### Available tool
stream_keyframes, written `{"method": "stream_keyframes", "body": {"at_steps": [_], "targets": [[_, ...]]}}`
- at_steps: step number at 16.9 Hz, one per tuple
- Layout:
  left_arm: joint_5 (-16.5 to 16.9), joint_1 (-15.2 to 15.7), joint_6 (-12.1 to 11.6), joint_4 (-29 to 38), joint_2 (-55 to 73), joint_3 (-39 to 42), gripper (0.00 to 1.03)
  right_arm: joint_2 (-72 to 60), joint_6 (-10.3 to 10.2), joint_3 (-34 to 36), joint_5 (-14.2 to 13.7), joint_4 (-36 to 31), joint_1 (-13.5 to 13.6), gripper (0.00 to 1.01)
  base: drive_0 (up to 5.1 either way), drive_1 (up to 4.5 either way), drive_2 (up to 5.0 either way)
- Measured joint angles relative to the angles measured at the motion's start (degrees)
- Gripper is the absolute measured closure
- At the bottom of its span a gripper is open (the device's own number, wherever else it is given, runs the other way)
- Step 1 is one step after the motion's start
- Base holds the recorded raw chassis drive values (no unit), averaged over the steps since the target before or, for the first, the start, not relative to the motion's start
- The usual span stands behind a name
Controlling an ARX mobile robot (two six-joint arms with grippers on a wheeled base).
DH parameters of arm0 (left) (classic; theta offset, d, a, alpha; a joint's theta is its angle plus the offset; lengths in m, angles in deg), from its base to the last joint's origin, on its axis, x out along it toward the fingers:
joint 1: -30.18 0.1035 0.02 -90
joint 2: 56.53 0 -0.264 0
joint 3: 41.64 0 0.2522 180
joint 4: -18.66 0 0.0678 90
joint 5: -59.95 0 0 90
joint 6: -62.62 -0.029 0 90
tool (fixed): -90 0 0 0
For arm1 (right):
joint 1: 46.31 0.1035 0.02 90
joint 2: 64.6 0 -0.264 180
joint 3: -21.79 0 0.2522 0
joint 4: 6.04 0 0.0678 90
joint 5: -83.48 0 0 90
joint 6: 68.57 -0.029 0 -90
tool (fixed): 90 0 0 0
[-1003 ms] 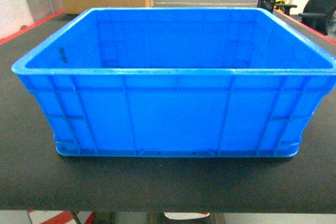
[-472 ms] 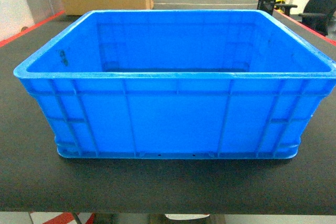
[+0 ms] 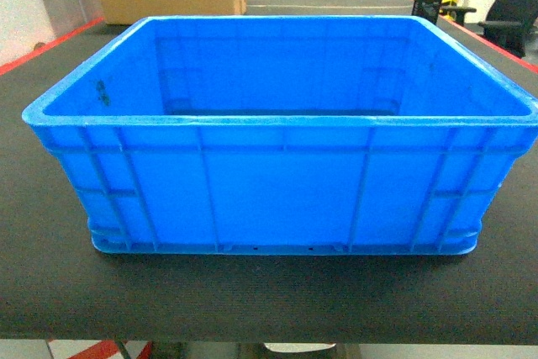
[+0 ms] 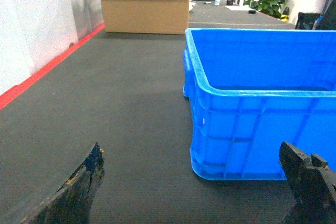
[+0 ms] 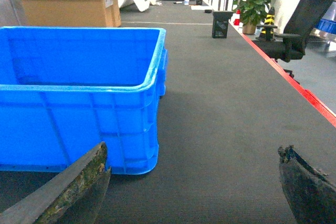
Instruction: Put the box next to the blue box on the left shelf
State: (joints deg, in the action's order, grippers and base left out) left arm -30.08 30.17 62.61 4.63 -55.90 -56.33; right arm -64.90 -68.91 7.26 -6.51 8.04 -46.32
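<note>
Light: bright, even and diffuse in all three views.
Shadows: only a thin soft band under the crate [image 3: 282, 182] on the dark tabletop [image 3: 269, 300].
Glare: pale sheen along the crate's front rim; white wall at left of the left wrist view washed out.
Sharpness: head view slightly soft and grainy; the pincer fingers [image 4: 73, 190] at the bottom of both wrist views are fairly sharp.
</note>
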Motion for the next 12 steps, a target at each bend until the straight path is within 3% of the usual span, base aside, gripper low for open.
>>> {"method": "stream_keyframes", "body": {"at_steps": [12], "targets": [[0.00, 0.00, 0.00, 0.00, 0.00, 0.02, 0.05, 0.00, 0.00, 0.00, 0.00, 0.00, 0.00, 0.03, 0.0, 0.00, 0.0]]}}
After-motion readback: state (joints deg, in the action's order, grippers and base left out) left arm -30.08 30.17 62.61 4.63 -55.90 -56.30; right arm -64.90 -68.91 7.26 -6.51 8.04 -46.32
